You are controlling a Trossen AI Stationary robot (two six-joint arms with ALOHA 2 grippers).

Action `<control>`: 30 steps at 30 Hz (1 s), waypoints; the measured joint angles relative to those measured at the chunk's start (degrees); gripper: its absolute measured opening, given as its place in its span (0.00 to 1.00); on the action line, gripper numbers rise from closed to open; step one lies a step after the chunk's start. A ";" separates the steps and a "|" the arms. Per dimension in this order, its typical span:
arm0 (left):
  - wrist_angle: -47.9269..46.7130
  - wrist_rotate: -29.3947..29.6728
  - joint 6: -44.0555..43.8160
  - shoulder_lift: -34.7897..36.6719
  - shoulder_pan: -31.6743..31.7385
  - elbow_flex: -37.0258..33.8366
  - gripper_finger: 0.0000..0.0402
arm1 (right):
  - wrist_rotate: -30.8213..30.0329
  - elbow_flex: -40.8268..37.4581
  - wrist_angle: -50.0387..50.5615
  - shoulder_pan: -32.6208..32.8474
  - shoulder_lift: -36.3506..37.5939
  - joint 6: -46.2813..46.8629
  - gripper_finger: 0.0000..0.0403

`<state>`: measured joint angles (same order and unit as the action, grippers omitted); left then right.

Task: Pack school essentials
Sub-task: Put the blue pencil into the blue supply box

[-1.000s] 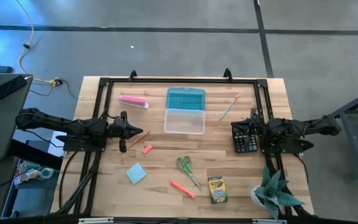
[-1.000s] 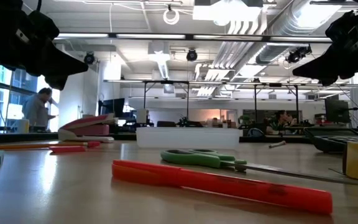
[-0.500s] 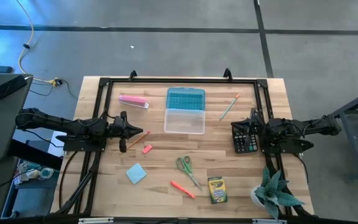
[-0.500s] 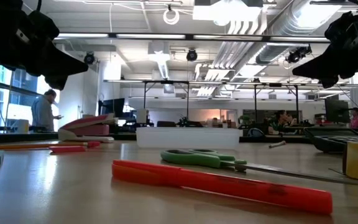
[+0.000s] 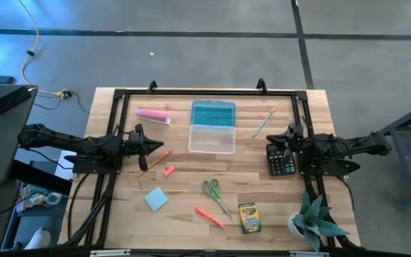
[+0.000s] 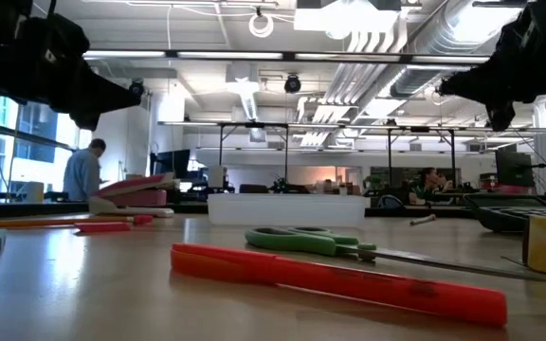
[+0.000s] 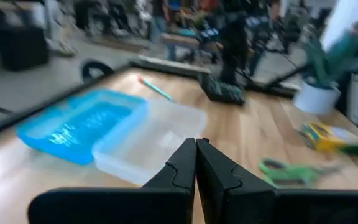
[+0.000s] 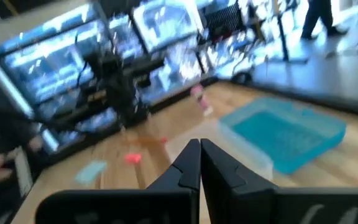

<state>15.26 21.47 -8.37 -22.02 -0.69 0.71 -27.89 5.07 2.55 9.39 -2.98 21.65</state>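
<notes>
My wooden bench (image 5: pixel 191 182), seen from above, w/ school gear spread flat on it: open blue case (image 5: pixel 212 126) at centre back, pink bar (image 5: pixel 153 115) to its left, pencil (image 5: pixel 262 122) to its right. Black calculator (image 5: pixel 280 160) at right edge, potted plant (image 5: pixel 312 220) in near-right corner. Nearer me: blue note pad (image 5: pixel 156 198), green-handled scissors (image 5: pixel 213 192), orange marker (image 5: pixel 210 217), crayon box (image 5: pixel 248 217), short orange piece (image 5: pixel 168 170).

**R wrist cam: fingers shut, blue case ahead**

Right gripper (image 8: pixel 199 163) fingers pressed together at 6 o'clock. Blue open case (image 8: pixel 283 132) at approx 3 o'clock on the wooden table (image 8: pixel 166 124). Small orange piece (image 8: pixel 132 158) and light-blue pad (image 8: pixel 91 172), probably, toward 9. Left arm (image 8: pixel 114 81) dark, at 10–11.
</notes>
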 joint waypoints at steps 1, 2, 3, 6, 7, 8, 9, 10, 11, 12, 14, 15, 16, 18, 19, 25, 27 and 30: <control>1.11 1.24 0.57 0.01 0.00 0.00 0.00 | -1.43 -0.01 -1.77 0.00 0.00 -1.09 0.00; 2.24 2.39 1.17 0.02 0.00 0.00 0.00 | -2.99 -0.01 -3.90 0.00 0.00 -2.42 0.00; 3.16 3.38 1.67 0.02 0.00 0.01 0.00 | -4.43 -0.01 -6.05 0.00 0.00 -3.83 0.00; 4.72 5.47 3.30 0.02 0.02 0.00 0.00 | -6.56 0.02 -11.99 -0.02 0.02 -9.18 0.00; 4.75 5.99 4.04 0.02 0.02 0.02 0.00 | -7.07 0.27 -12.97 -0.13 0.02 -10.94 0.00; 4.71 6.41 4.79 0.00 0.02 0.00 0.00 | -7.86 0.96 -13.35 -0.39 0.00 -12.10 0.01; 4.73 6.66 5.67 0.00 0.01 0.00 0.00 | -9.12 1.96 -13.40 -0.95 -0.04 -12.59 0.01; 4.73 6.73 6.12 0.01 0.00 0.00 0.00 | -10.71 2.97 -13.43 -1.58 -0.10 -12.60 0.02; 4.73 6.74 6.24 0.00 0.01 0.02 0.00 | -12.25 4.17 -13.00 -2.36 -0.28 -12.55 0.02; 4.72 6.75 6.24 0.00 0.01 0.02 0.00 | -13.41 5.49 -12.14 -3.17 -0.55 -12.57 0.03; 4.73 6.76 6.62 0.00 0.00 0.00 0.00 | -15.60 8.07 -9.70 -4.95 -1.64 -12.39 0.06; 4.72 6.83 7.13 0.00 0.00 0.00 0.00 | -16.81 9.46 -7.96 -5.89 -2.30 -11.43 0.07; 4.72 6.86 7.70 0.00 0.01 0.00 0.00 | -17.71 11.04 -5.95 -6.94 -3.07 -10.43 0.08; 4.73 6.89 9.12 0.00 0.02 0.00 0.00 | -19.43 14.58 -0.64 -9.18 -4.84 -8.05 0.11; 4.73 7.15 10.07 0.00 0.01 0.00 0.00 | -19.83 16.35 2.38 -10.36 -5.91 -6.83 0.12; 3.45 9.47 11.58 -0.28 0.02 0.00 0.00 | -19.81 28.36 21.27 -18.41 -14.33 5.13 0.18; 2.85 9.20 11.56 -0.54 0.02 0.00 0.00 | -18.46 32.05 26.47 -21.38 -18.05 9.76 0.18; 2.55 8.99 11.62 -0.95 0.02 0.01 0.00 | -13.47 36.90 32.43 -26.12 -24.16 13.34 0.18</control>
<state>17.80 30.45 3.25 -22.97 -0.67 0.72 -41.36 41.97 34.98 -16.73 -27.14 34.99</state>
